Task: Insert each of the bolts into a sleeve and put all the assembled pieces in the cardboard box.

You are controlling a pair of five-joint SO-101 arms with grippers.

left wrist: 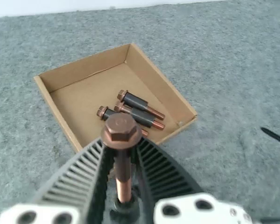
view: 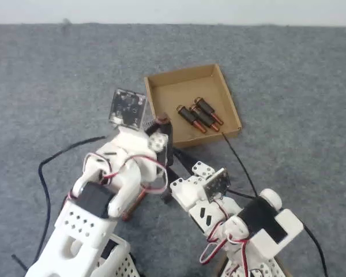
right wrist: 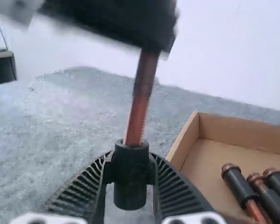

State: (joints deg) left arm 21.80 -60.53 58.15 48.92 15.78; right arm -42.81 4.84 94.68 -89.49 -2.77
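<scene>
My left gripper (left wrist: 121,142) is shut on a copper bolt (left wrist: 122,133), hex head toward the camera and shank pointing away. The shank's tip (right wrist: 141,93) sits in the mouth of a black sleeve (right wrist: 130,175), on which my right gripper (right wrist: 130,161) is shut. In the high view the two grippers meet at the near side of the cardboard box (view: 181,89): the left gripper (view: 163,131) is above, the right gripper (view: 172,176) below. Three assembled pieces (view: 199,115) lie side by side in the box (left wrist: 84,102), and they show as bolts in dark sleeves (left wrist: 136,112).
The box stands on grey carpet (view: 288,86), with open carpet around it. Black cables (view: 43,173) run across the carpet by both arm bases. A small copper-coloured piece (view: 130,212) lies under the left arm; what it is I cannot tell.
</scene>
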